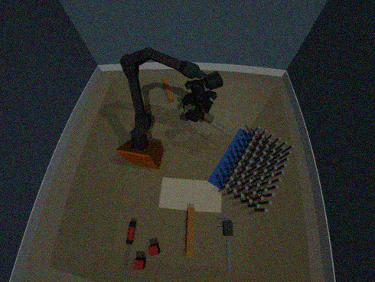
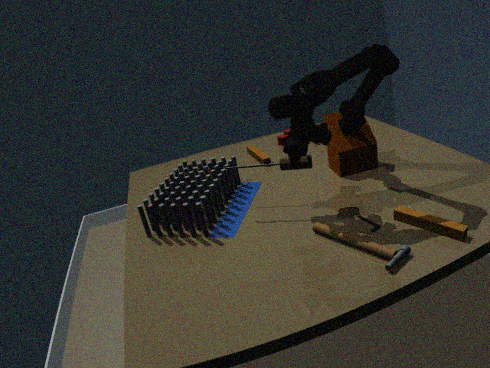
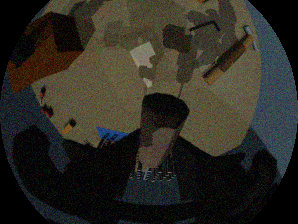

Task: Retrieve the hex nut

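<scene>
The gripper is shut on the thick brownish handle of a tool, held above the table. The tool's thin rod points towards the spacers; its tip shows near the far end of the strip in the top view and overlaps the back spacers in the exterior view. Contact and the tip's shape cannot be told. The standing dark spacers form a dense field and look upright. The blue taped strip lies along its front. The hex nut cannot be made out.
A hammer, a dark bent key and a yellow bar lie near the arm. A white sheet, another yellow bar, a screwdriver, red blocks and a grey-headed tool lie opposite.
</scene>
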You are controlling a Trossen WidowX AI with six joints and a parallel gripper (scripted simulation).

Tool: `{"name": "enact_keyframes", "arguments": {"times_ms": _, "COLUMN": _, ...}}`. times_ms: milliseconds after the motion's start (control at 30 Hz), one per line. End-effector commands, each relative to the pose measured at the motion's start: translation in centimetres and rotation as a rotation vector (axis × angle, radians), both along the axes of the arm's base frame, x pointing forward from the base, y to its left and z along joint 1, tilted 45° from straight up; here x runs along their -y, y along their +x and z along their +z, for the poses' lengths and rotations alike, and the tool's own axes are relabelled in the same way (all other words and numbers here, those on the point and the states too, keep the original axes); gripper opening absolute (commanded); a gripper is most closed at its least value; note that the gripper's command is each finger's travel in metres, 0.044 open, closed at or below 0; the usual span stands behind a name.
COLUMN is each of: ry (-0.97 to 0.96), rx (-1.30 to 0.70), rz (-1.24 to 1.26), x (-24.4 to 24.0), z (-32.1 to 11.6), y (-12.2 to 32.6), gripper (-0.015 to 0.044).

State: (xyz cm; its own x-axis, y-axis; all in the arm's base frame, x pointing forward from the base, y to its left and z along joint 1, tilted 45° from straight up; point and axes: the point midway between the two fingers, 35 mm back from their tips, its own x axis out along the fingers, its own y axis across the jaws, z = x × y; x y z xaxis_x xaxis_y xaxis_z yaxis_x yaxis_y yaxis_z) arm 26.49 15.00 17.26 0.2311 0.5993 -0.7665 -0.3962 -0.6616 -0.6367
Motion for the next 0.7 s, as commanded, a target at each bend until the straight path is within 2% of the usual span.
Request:
{"name": "enact_keyframes", "arguments": {"times_ms": 0, "ry": -0.016, "rx": -0.032, "rz": -0.007, "x": -1.1, "z": 0.1, "y": -0.8, "gripper": 0.0}}
{"name": "enact_keyframes", "arguments": {"times_ms": 667, "ry": -0.092, "rx": -0.169, "rz": -0.056, "x": -6.6, "z": 1.8, "y": -6.7, "gripper": 0.0}}
